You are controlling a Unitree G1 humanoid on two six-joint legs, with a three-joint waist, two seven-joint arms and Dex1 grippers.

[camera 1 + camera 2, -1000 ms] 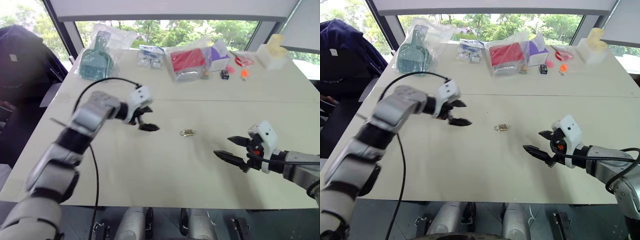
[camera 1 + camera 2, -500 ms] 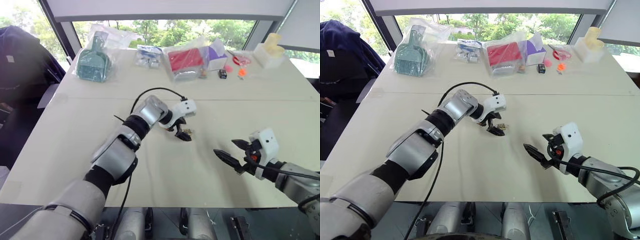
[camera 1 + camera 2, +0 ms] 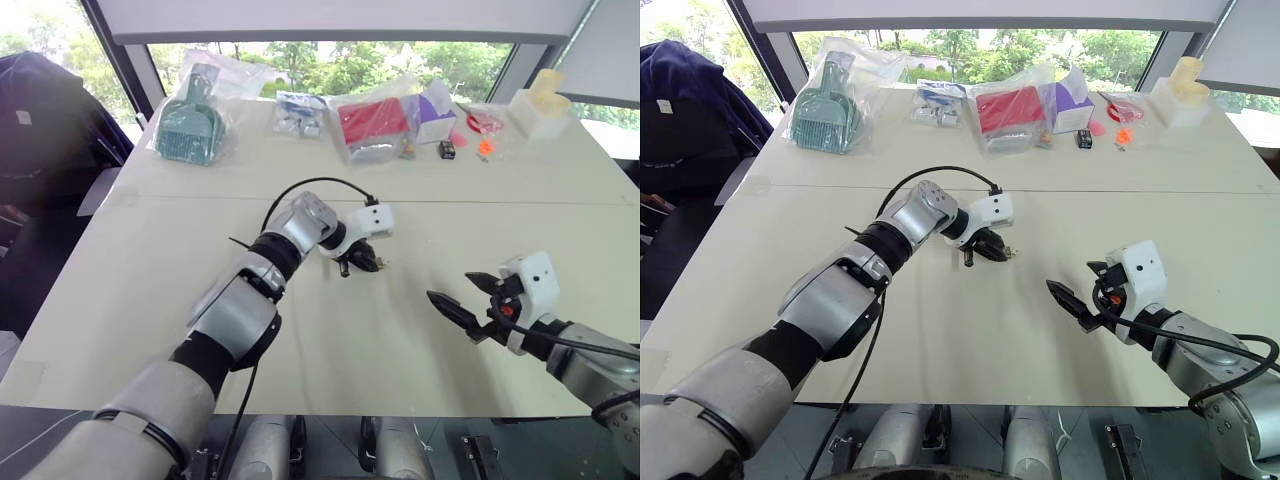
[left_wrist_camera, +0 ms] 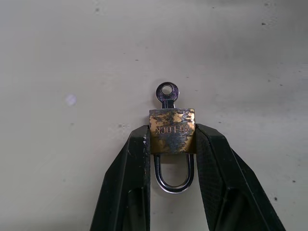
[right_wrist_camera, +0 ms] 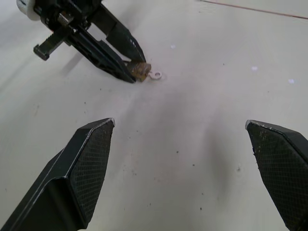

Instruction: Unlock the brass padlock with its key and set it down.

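Nearest you, the right gripper (image 3: 462,297) hovers over the front right of the table (image 3: 330,340), fingers spread wide, nothing between them, aimed toward the middle of the table. Bare tabletop lies between it and the left gripper (image 4: 172,139), well apart, nothing in that gap. Mid-table, your left gripper is clamped on the brass padlock (image 4: 172,131): the two black fingers pinch the body from both sides, with the silvery shackle (image 4: 173,175) lying in the gap between the fingers and the key (image 4: 167,94) sticking out of the far end of the body, its round bow just past the fingertips. Padlock sits low at the table surface; can't tell if it's resting or just lifted. The left arm's black cable (image 3: 310,185) loops above the wrist, clear of the padlock. Far edge by the window, well away from both grippers: a green item in a clear bag (image 3: 190,125), a small bagged item (image 3: 300,110), a red bagged pack (image 3: 375,122), a purple box (image 3: 437,105), small black and orange bits (image 3: 465,148) and a pale block (image 3: 543,103).
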